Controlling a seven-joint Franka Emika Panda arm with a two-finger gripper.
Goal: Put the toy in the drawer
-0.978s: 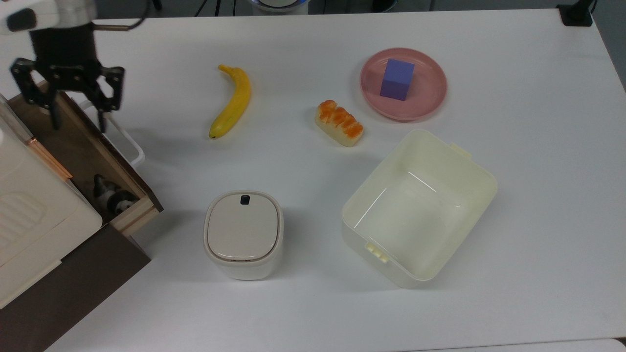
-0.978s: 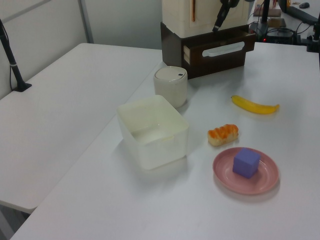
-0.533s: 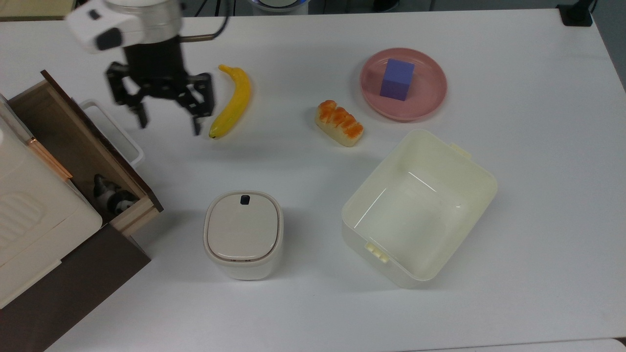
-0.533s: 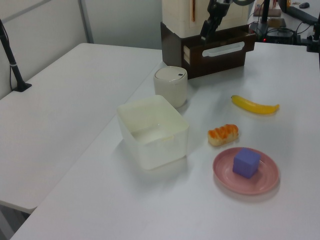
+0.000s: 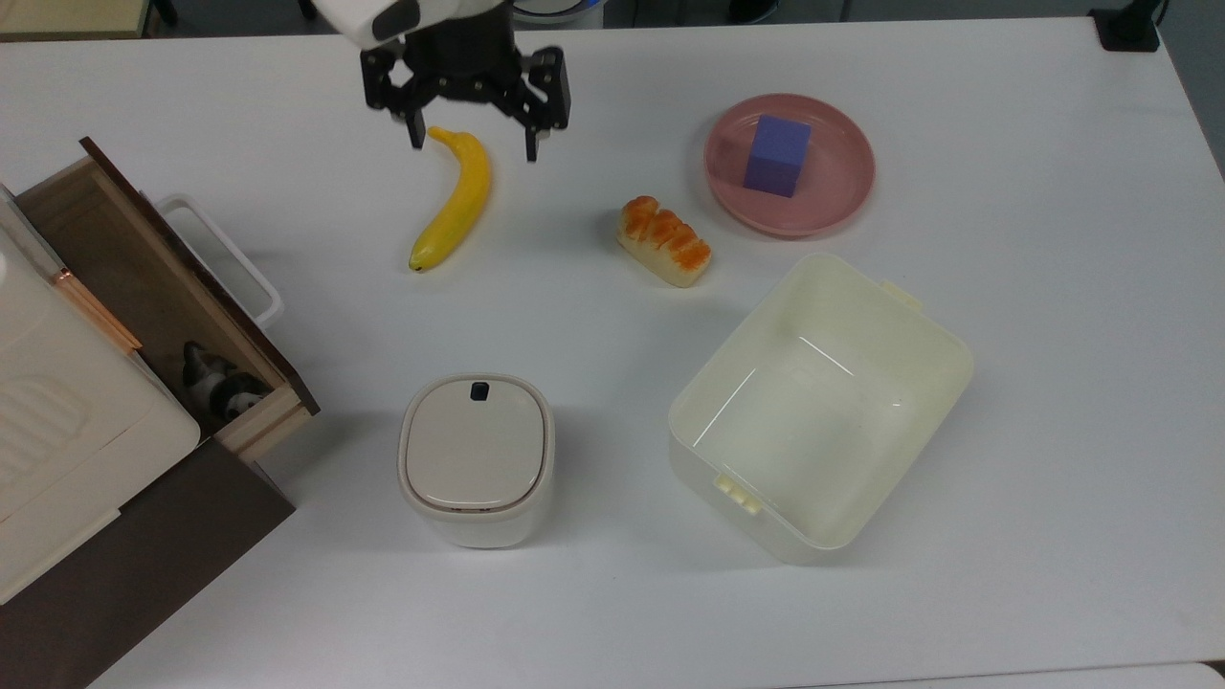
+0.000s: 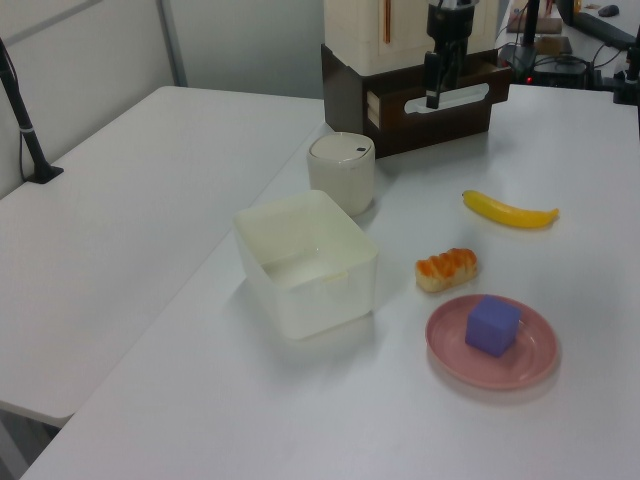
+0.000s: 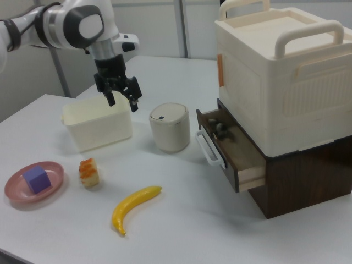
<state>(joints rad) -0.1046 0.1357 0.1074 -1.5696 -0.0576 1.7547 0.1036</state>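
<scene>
My hand [image 5: 469, 144] has swung away from the open wooden drawer [image 5: 115, 258] to above the yellow banana [image 5: 455, 201], fingers apart and empty, leaving what looks like the small black-and-white panda toy [image 5: 222, 383] inside, so the task seems done.

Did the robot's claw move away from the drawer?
Yes. In the top view the gripper went from above the drawer toward the top view's right, and now hangs open over the banana.
</scene>
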